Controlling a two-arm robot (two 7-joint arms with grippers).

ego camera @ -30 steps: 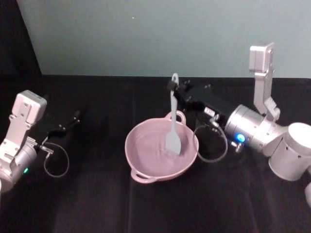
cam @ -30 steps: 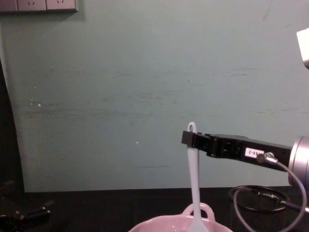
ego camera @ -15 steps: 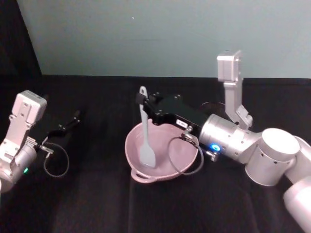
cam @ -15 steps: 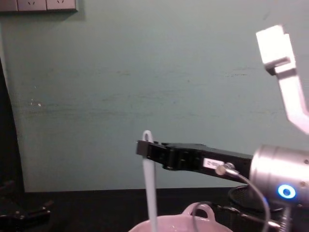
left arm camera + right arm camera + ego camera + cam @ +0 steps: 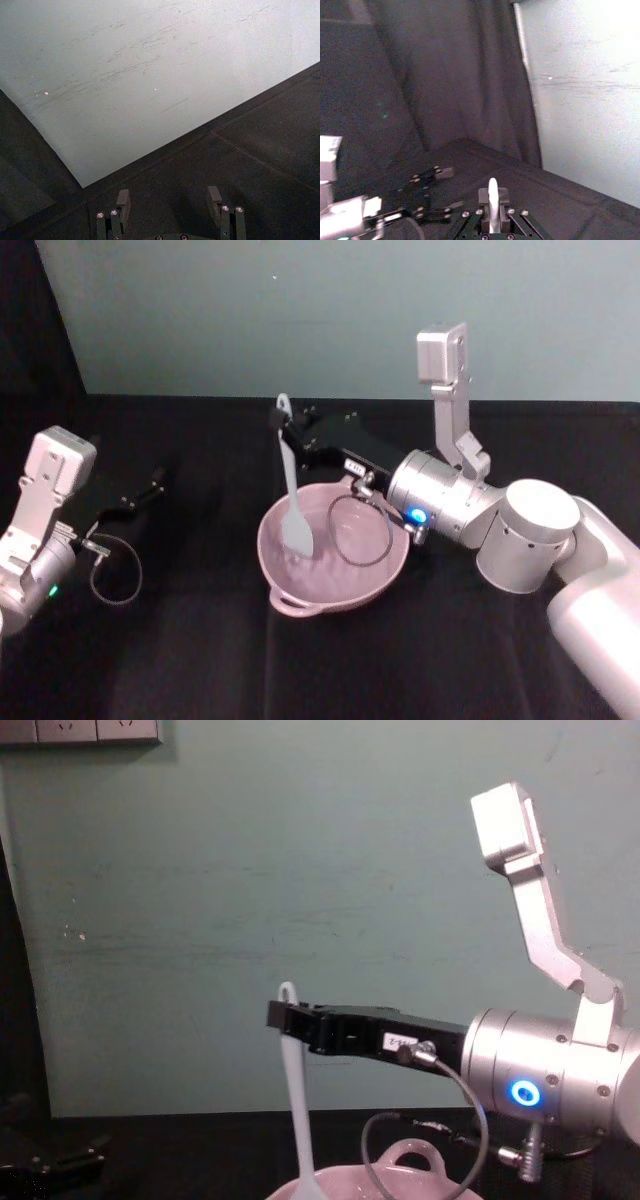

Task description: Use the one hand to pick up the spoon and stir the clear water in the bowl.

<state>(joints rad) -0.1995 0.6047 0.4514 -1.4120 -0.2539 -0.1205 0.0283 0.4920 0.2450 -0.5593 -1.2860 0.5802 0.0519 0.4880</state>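
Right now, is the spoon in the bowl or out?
In: the spoon dips inside the bowl, handle upright in the right pincer.

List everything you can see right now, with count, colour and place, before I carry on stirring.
spoon: one, white, upright, head down in the bowl's left half, handle top clamped by the right gripper
bowl: one, pale pink, centre of the table, loop handle on its near rim
table: one, black-covered, under everything
wall: one, pale green, behind the table
wall sockets: a row, white, high on the wall, cut off by the chest view's top edge
right gripper: one, black, shut on the spoon, reaching over the bowl from the right
left gripper: one, black, open, idle, low at the table's far left
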